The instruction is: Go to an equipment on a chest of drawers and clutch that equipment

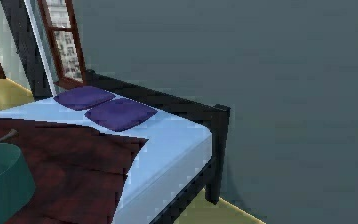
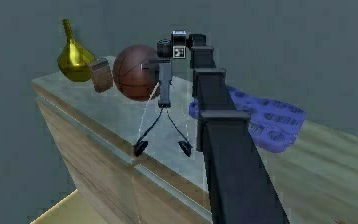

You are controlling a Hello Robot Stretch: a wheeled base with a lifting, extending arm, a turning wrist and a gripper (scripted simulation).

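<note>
A chest of drawers (image 2: pixel 107 150) with a grey top and pale wood front fills the arm side view's left half. On its top stands a brown-red ball (image 2: pixel 137 72), much like a basketball. The dark arm (image 2: pixel 222 130) rises from the bottom edge to two white marker squares (image 2: pixel 175 52) just right of the ball. The gripper (image 2: pixel 164 147) hangs below them, and its thin fingers (image 2: pixel 141 146) reach down over the grey top. With the ball standing right against the gripper's body, I can still see that it holds nothing.
A yellow vase (image 2: pixel 74 52) and a small brown thing (image 2: pixel 100 75) stand on the chest, left of the ball. A blue patterned cloth (image 2: pixel 267 118) lies beyond the arm. Ahead stands a dark-framed bed (image 1: pixel 219 130) with two purple pillows (image 1: pixel 119 113) against a grey wall.
</note>
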